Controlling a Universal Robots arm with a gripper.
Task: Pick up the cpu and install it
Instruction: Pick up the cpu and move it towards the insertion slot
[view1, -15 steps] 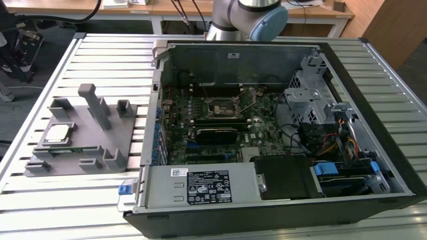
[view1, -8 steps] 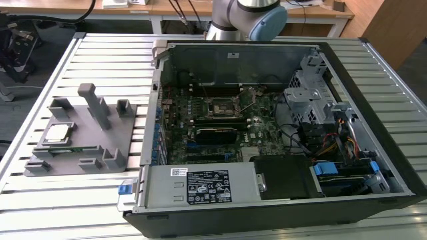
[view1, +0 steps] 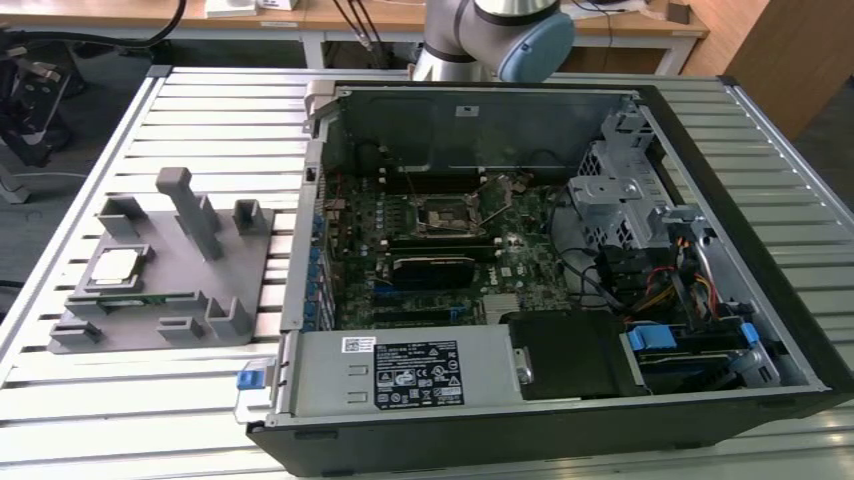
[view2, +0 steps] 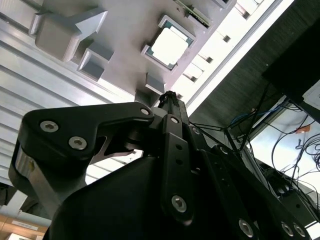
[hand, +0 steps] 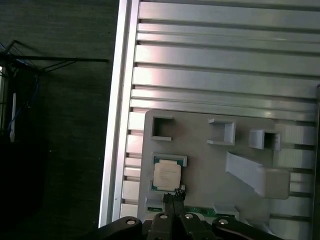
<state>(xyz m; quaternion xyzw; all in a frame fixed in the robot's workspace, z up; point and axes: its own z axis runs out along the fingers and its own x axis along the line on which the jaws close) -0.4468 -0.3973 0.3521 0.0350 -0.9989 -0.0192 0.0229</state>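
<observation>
One cpu (hand: 166, 176) sits in its gray holder (hand: 200, 165) just ahead of your tool (hand: 173, 198), clenched on nothing; descend like that and you risk striking its lid.

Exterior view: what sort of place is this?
Probably a lab bench for PC assembly: an open computer case with its motherboard on a slotted aluminium table, a grey fixture holding the cpu beside it.

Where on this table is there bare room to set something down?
Bare slats of the table lie beyond the grey holder, and again between it and the near edge. The holder, with the cpu, and the open computer case are crowded.
</observation>
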